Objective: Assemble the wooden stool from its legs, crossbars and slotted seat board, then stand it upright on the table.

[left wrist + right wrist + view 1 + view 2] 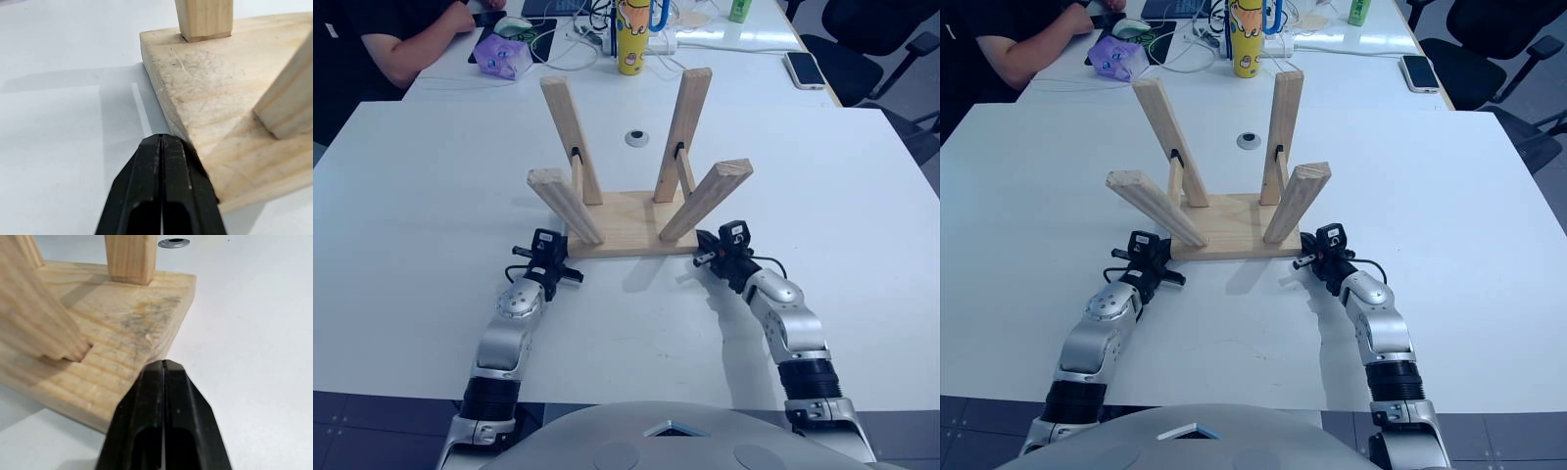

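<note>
We find the stool (619, 211) inverted on the white surface (421, 215). Its seat board (1224, 223) lies flat, and the four legs (570, 137) point upward and splay outward. The left pincer (161, 143) sits just beside the seat board's near left corner, fingers pressed together, holding nothing. The right pincer (164, 366) sits just beside the near right corner, likewise closed and empty.
</note>
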Controlling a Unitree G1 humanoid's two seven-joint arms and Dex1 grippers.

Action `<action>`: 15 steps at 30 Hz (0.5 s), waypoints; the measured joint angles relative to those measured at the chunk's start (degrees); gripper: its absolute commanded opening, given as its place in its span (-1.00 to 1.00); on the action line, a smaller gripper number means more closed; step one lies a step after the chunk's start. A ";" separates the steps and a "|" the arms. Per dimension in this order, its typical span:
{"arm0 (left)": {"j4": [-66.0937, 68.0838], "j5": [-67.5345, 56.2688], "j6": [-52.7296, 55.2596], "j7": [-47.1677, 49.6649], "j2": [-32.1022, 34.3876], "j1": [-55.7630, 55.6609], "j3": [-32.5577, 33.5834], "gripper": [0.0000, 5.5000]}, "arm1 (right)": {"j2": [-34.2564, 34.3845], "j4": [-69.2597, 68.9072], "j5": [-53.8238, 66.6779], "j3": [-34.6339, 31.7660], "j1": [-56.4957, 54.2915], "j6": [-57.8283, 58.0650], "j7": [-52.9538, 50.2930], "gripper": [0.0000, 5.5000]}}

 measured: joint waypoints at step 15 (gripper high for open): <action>-6.04 -4.34 5.92 0.03 -0.91 -0.98 2.77 -1.00 | 0.16 -10.22 6.35 -4.80 0.02 15.14 -0.60 -0.99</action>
